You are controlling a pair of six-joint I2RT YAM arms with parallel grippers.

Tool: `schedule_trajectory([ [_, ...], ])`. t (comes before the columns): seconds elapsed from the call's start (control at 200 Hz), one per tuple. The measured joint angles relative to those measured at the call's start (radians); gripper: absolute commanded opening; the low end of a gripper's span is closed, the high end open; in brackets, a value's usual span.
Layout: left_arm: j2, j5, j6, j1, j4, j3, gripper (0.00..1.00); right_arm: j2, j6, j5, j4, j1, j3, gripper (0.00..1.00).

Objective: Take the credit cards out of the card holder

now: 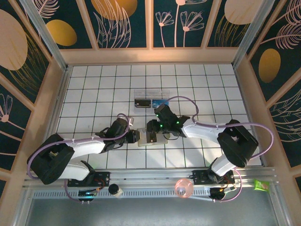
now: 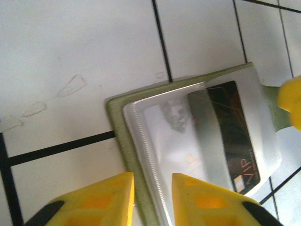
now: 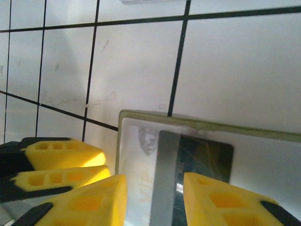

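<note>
Holder (image 2: 155,141) lies open mid-table. Left claw (image 2: 151,182) sits narrow at its edge, grip unclear; right claw (image 3: 155,190) gapes above the dark card (image 3: 202,160). If the hold's weak, holder probably drags along.

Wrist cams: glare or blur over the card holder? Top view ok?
Left wrist: glare on the sleeve whitens the pale card in the card holder; left fingers soft. Right wrist: right fingers blurred, dark card sharp. Top external: even light, sharp.
</note>
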Motion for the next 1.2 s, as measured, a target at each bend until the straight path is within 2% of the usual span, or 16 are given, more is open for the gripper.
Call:
schedule_trajectory([
  [0.295,0.112,0.003,0.036,-0.061,0.004,0.129,0.09,0.000,-0.047,-0.131,0.014,-0.094,-0.055,0.29],
  [0.485,0.188,0.003,0.043,-0.061,0.008,0.132,0.07,0.000,-0.060,-0.173,0.025,-0.116,-0.068,0.29],
  [1.201,0.209,0.003,0.044,-0.061,0.034,0.138,0.04,0.042,-0.067,-0.210,0.056,-0.126,-0.093,0.28],
])
